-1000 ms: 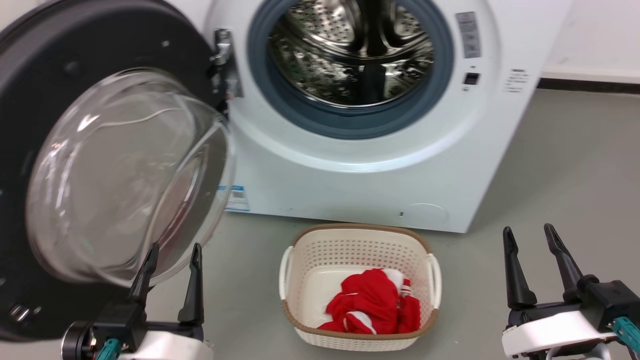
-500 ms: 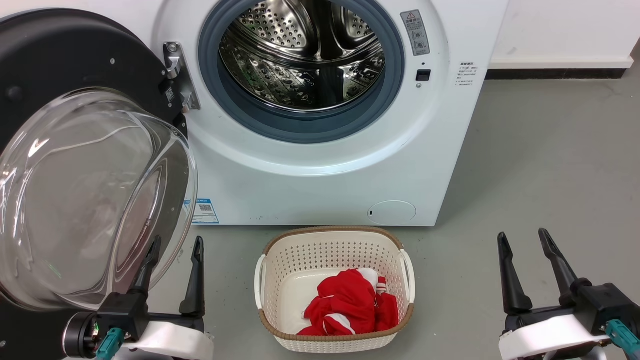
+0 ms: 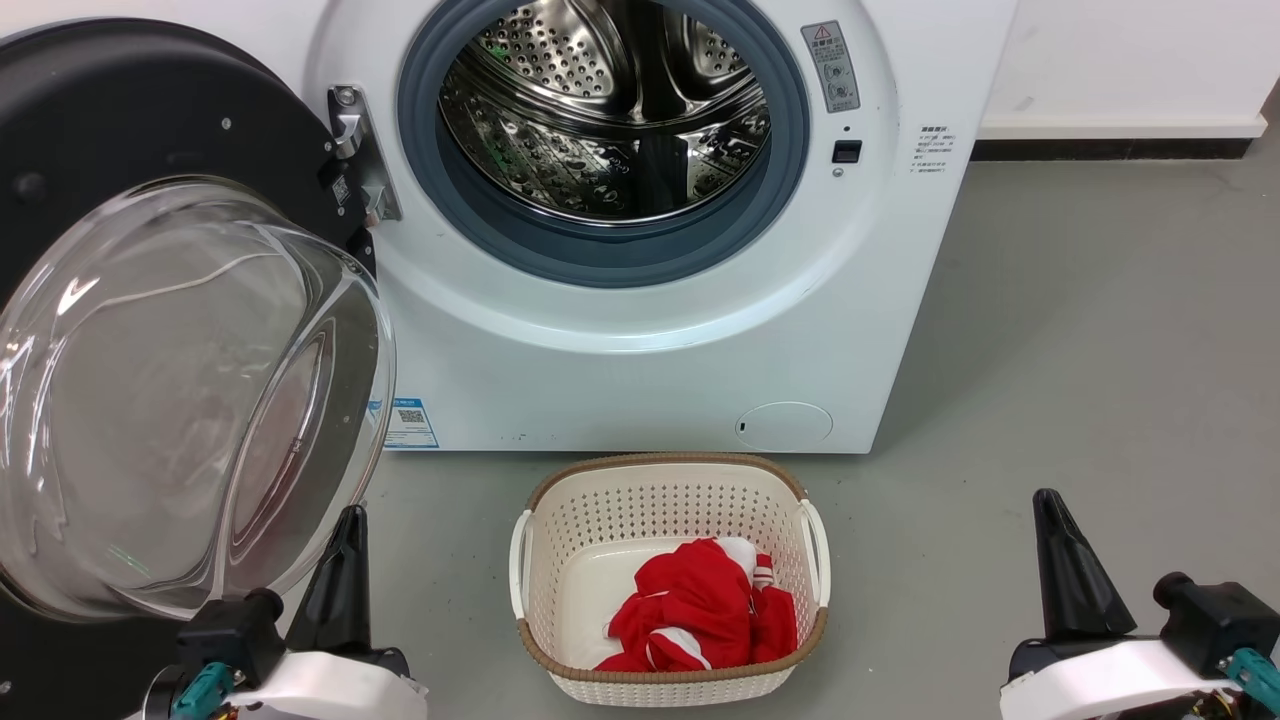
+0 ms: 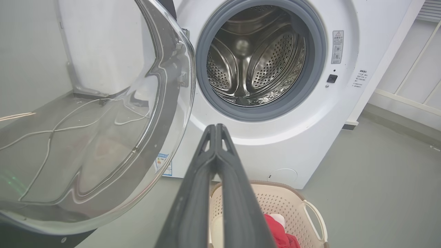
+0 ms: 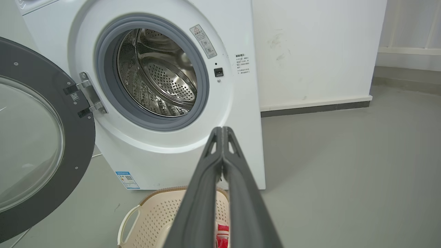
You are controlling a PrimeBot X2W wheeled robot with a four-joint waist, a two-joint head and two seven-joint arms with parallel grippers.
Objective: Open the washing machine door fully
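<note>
Washing machine door [image 3: 150, 120] hung swung out on its hinge [image 3: 352, 150] to my left, well clear of the drum [image 3: 610, 110]. My left claw [image 3: 348, 525] and right claw [image 3: 1052, 515] were both pinched together on nothing, low either side of the basket [image 3: 545, 495]

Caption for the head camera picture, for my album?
Washing machine door stands wide open, steel drum exposed; basket with red cloth on the floor; left gripper and right gripper shut.

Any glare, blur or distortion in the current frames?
Head view: sharp, evenly lit; bright reflections streak the washing machine door glass and steel drum. Left wrist view: wide-angle tilts the machine; door glass shows ghost lines. Right wrist view: sharp, soft shadow on floor beside machine.
</note>
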